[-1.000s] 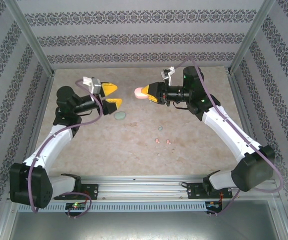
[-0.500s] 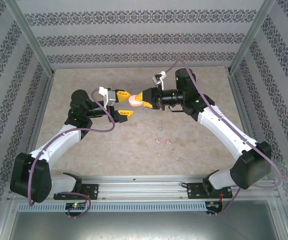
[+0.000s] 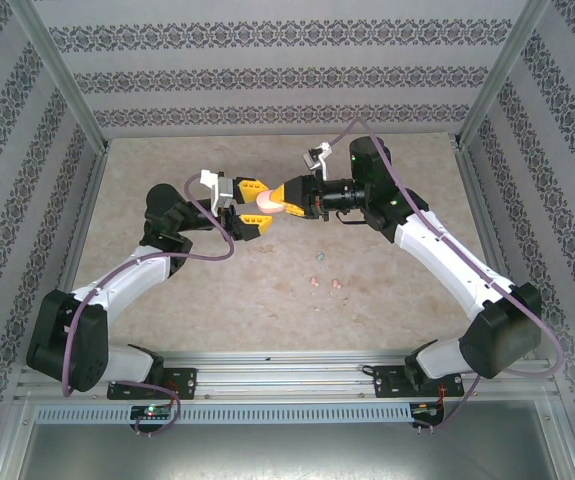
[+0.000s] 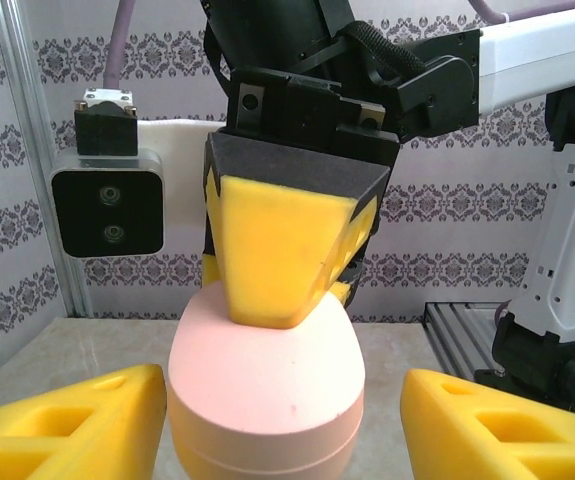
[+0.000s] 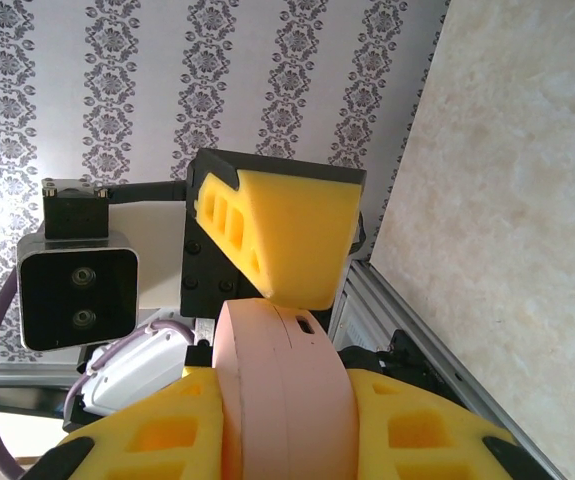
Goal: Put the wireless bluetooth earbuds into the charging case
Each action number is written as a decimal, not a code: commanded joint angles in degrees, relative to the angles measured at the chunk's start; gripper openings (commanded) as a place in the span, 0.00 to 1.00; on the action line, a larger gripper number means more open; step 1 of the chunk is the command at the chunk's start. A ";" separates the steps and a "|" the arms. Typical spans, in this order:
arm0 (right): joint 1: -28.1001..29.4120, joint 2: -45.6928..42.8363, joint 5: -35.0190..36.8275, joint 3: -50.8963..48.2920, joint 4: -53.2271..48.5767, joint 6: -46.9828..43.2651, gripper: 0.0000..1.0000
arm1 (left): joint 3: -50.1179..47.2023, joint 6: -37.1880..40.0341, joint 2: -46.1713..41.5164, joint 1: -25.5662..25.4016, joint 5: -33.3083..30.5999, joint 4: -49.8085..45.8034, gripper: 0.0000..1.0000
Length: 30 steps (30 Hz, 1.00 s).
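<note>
**Top external.** The right gripper (image 3: 275, 203) is closed on a pink oval plastic charging case (image 3: 264, 204) and holds it in the air over the middle of the beige mottled tabletop (image 3: 397, 310). The left gripper (image 3: 253, 205) faces it with jaws spread, one finger on each side of the case. The tiny pink rounded plastic earbuds (image 3: 314, 282) lie loose on the tabletop, nearer the bases and well apart from both claws. A paler speck lies just beyond them, too small for us to name.

**Left wrist.** The case (image 4: 267, 380) sits between the left gripper's yellow foam fingers (image 4: 77, 425) with a gap on each side, so there is no contact. The right gripper's pads (image 4: 277, 250) bear on its two broad faces. A seam runs round the shell low down.

**Right wrist.** The right gripper (image 5: 285, 400) pinches the case (image 5: 277, 350) across its broad faces. One left finger (image 5: 287, 235) stands just above the rim.

**Judgement.** We expect the case to be light, rigid and smooth, so it may slip in foam. The left claw should take one half, clear of the seam, so that the lid can open. The buds look very light and apt to roll or flick away, so we would pinch each gently across its widest part.
</note>
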 commanded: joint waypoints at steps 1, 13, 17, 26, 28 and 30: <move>0.74 -0.26 -0.48 -0.15 2.22 -0.65 0.17 | -0.19 1.16 -0.56 -1.00 -0.25 0.14 0.61; 1.70 -0.34 -0.29 -0.63 2.66 -0.44 0.17 | 0.03 0.51 0.01 -1.27 -1.22 -0.09 0.44; 1.83 -0.35 -0.09 -0.66 2.92 -0.10 0.20 | 0.25 -0.11 0.36 -1.21 -0.65 0.28 0.34; 1.15 0.09 -0.07 -0.28 3.25 -0.77 0.44 | 2.40 -2.86 0.95 -1.12 3.73 -0.27 0.17; 0.84 -0.24 -0.33 -0.12 3.51 -1.56 0.51 | 2.54 -2.98 0.46 -1.04 4.05 -1.37 0.15; 0.05 -1.56 0.36 -0.06 3.42 -2.82 0.55 | 2.58 -2.90 -0.12 -0.85 4.10 -2.62 0.14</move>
